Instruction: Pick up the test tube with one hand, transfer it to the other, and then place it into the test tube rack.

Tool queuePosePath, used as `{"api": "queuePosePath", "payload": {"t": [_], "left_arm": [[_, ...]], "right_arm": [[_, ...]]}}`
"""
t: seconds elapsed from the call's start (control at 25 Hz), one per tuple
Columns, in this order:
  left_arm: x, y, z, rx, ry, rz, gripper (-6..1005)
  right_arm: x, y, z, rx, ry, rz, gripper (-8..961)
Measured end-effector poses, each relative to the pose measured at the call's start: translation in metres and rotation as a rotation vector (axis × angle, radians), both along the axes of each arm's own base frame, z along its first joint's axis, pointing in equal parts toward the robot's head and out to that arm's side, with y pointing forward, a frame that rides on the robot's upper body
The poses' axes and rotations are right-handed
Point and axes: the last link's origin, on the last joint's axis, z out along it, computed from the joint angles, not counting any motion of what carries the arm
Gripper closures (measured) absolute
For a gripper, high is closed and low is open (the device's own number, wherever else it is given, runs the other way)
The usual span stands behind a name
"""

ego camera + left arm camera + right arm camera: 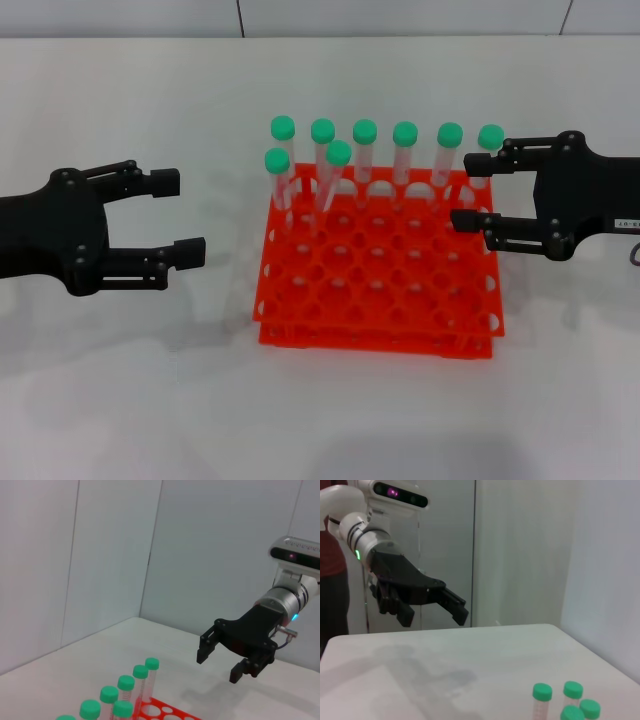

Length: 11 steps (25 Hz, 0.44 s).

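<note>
Plainly, in the head view, the orange test tube rack is sitting on the white tabletop with eight green-capped test tubes standing in it: six along the far row and two more just in front near the robot's left corner, one of them leaning. No tube is lying loose on the tabletop. The left claw is hovering well to the left of the rack, fingers spread apart and holding nothing. The right claw is hanging over the rack's far right corner, fingers likewise apart and empty, with the endmost tube just beside its upper finger.

From the left wrist view, the right claw is showing farther off, parted, above the tabletop, while seven green caps and a bit of the rack are peeking in at the bottom.

From the right wrist view, the left claw is showing across the tabletop, fingers apart, with four green caps low in the corner.

Every tube is resting in the rack, which fits either a finished placement or a tube yet to be drawn out. As for risk, I judge the right claw's closeness to the endmost tube the worry: a sideways drift could be knocking it askew, and the tubes' tight spacing could be making a finger clip a neighbour.
</note>
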Motion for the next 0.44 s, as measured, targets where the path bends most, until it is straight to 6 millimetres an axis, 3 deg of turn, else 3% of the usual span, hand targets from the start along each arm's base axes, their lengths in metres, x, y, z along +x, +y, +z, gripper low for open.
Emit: {"api": "queuePosePath", "payload": {"t": [0.44], "left_arm": [[-0.0011, -0.0013, 0.0000, -0.008, -0.003, 0.013, 106]], "right_arm": [[0.0000, -0.0025, -0.0006, -0.016, 0.006, -0.006, 344]]}}
